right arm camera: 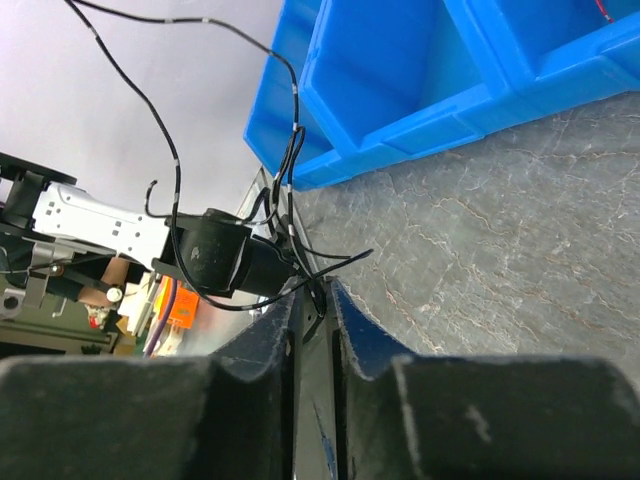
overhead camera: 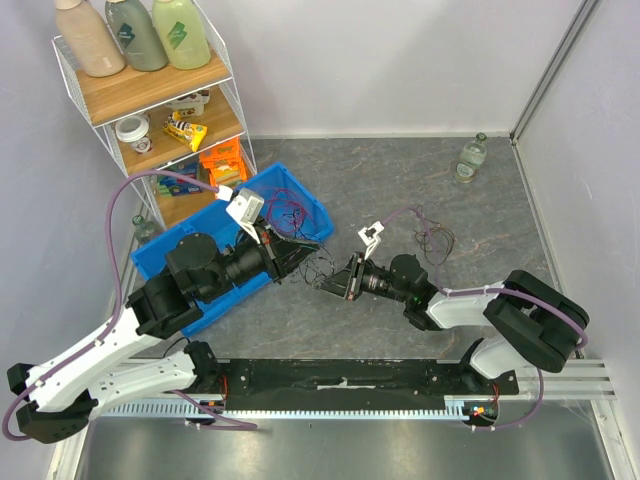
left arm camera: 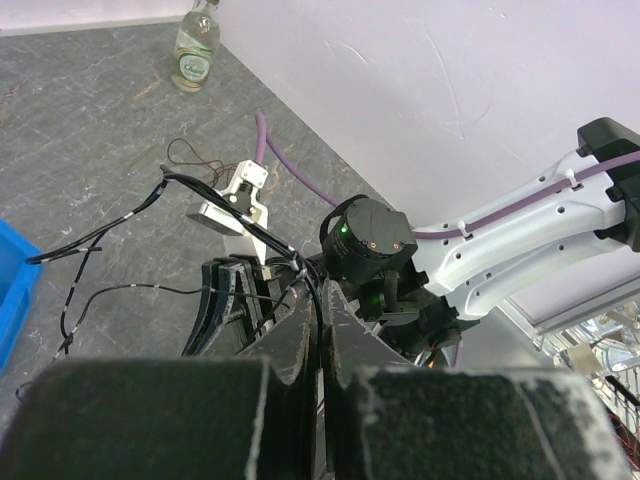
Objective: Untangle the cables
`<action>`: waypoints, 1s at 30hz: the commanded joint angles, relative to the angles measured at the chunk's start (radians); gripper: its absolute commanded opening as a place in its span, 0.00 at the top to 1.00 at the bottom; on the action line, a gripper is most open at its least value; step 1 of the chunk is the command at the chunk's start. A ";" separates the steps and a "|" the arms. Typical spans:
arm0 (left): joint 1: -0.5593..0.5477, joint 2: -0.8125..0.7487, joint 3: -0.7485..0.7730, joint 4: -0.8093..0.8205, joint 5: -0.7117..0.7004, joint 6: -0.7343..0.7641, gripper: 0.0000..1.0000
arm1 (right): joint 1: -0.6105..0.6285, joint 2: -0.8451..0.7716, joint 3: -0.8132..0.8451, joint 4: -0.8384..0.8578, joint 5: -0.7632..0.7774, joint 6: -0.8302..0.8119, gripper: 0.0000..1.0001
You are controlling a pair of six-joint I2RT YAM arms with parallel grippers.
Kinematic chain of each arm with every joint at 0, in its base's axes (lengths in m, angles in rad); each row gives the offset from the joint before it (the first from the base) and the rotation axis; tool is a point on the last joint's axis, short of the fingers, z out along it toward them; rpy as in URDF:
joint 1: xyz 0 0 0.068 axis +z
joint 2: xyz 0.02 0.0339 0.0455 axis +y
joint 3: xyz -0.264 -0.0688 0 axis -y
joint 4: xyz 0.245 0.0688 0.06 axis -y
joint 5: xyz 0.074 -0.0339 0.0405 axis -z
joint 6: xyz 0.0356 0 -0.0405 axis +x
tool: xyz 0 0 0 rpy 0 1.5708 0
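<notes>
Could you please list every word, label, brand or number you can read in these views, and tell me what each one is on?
No text can be read in any view.
green-labelled bottles on the top shelf: label print too small to read.
glass bottle by the far wall: label blurred, unreadable.
orange packets on the lower shelf: print too small to read.
yellow packet on the middle shelf: print too small to read.
</notes>
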 commanded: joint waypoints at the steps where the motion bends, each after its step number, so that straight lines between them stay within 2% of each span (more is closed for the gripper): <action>1: 0.000 -0.013 0.000 0.037 0.012 -0.015 0.98 | 0.005 -0.003 0.039 0.018 0.033 -0.015 0.84; 2: 0.001 -0.016 0.002 0.031 0.009 -0.010 0.98 | 0.005 -0.006 0.037 0.001 0.035 -0.020 0.90; 5: 0.003 -0.025 0.008 0.008 -0.019 0.004 0.98 | 0.005 -0.032 0.031 -0.080 0.059 -0.049 1.00; 10: 0.002 -0.059 0.028 -0.047 -0.095 0.060 0.98 | 0.003 -0.127 0.031 -0.324 0.162 -0.144 1.00; 17: 0.002 -0.111 0.104 -0.262 -0.388 0.195 0.98 | -0.026 -0.242 0.092 -0.794 0.372 -0.311 1.00; 20: 0.002 -0.159 0.118 -0.319 -0.466 0.223 0.98 | -0.095 -0.309 0.077 -0.908 0.439 -0.336 1.00; 24: 0.000 -0.237 0.117 -0.348 -0.525 0.252 0.98 | -0.268 -0.412 0.075 -1.061 0.464 -0.379 1.00; 30: 0.001 -0.355 0.130 -0.425 -0.693 0.258 0.98 | -0.432 -0.467 0.210 -1.367 0.749 -0.431 1.00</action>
